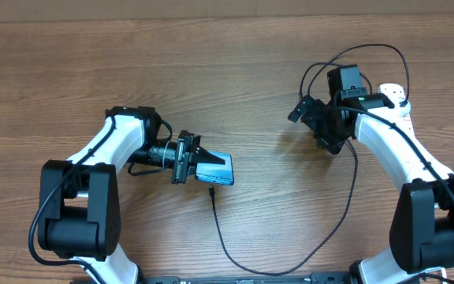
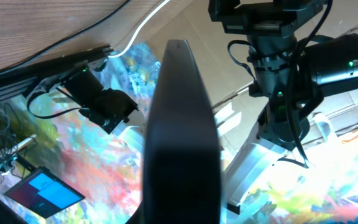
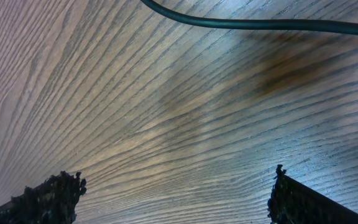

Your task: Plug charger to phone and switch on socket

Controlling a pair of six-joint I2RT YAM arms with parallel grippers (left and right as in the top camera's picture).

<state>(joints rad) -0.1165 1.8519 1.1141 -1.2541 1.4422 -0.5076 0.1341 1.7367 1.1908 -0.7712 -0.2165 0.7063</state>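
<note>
- Stretching under everything is the brown wood-grain tabletop (image 1: 227, 55), with my two black-and-white arms reaching in from the near edge.
- At the right, the white elongated power strip (image 1: 392, 93) with a red-marked switch lies mostly hidden beneath my right arm.
- My right claw (image 1: 299, 110) hovers over bare wood left of the power strip, released, with its fingers (image 3: 48, 196) spread wide and nothing between them.
- My left claw (image 1: 202, 163) is clenched on the slim rectangular smartphone (image 1: 217, 169) with a light blue screen, held tilted on edge left of centre.
- My long thin black charger cable (image 1: 350, 201) loops from the power strip's side, along the near edge, toward the smartphone.
- Its small plug tip (image 1: 211, 192) lies on the tabletop just beside the smartphone, not inserted.
</note>
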